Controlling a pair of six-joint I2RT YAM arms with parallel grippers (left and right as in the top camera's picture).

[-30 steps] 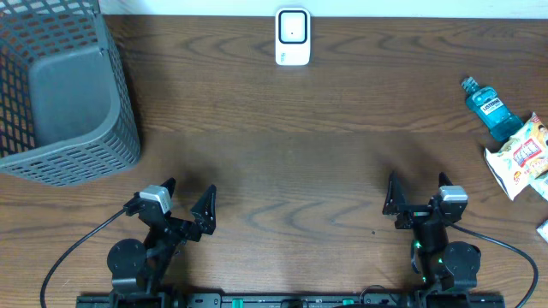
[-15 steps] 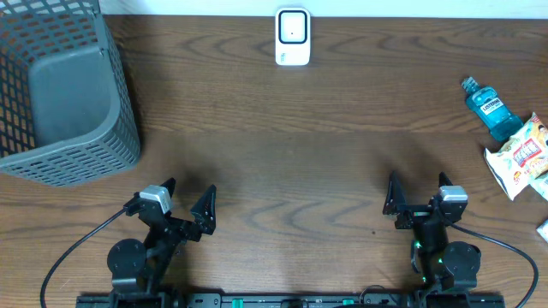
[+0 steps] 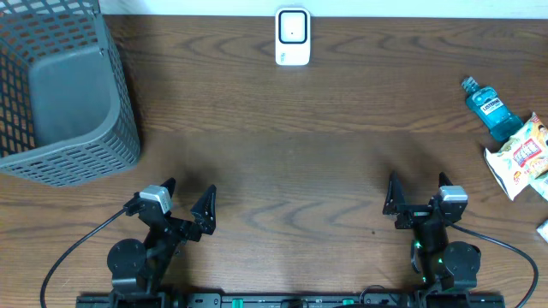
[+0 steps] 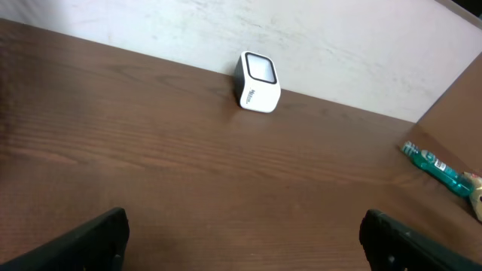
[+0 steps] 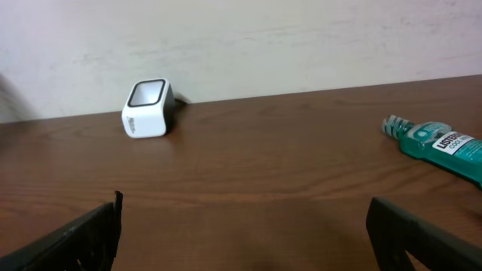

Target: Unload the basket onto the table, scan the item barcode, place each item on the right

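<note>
Left gripper (image 3: 189, 188) and right gripper (image 3: 417, 184) both gape wide, holding nothing. Mouthwash bottle (image 3: 491, 109) and snack bag (image 3: 521, 158) lie well right of the scanner (image 3: 293, 37); grey basket (image 3: 86, 162) well left, floor in view.

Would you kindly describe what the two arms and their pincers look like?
Both arms are black. The left pincer and right pincer each have two dark, tapering fingers and a light-grey block at the wrist. Black cables curve away from both wrists; small green lights glow on the right arm.
</note>
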